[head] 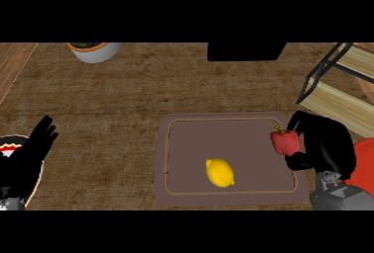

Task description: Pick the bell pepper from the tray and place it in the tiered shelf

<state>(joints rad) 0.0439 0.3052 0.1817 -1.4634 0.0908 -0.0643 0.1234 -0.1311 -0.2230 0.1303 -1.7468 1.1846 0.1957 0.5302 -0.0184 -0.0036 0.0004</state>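
Far left, the robot's left hand (pixel 30 148) rests at the near edge of the brown wooden counter (pixel 102 99), black fingers straight and pointing up, holding nothing. Up at the far side sits a white round pot with soil in it (pixel 93 51), and further right a black box-like object (pixel 245 51) is cut off by the top of the view. Centre stage, the brown rectangular tray with a raised rim (pixel 232 159) carries a yellow lemon (pixel 220 172) near its front. At the tray's right rim, the red bell pepper with a green stem (pixel 285 142) is up in the right hand (pixel 326 148), black fingers and thumb curled round it. Far right stands the tiered shelf of pale wooden boards in a black metal frame (pixel 343 94), apart from the pepper. A red object (pixel 363 165) peeks from behind that hand.
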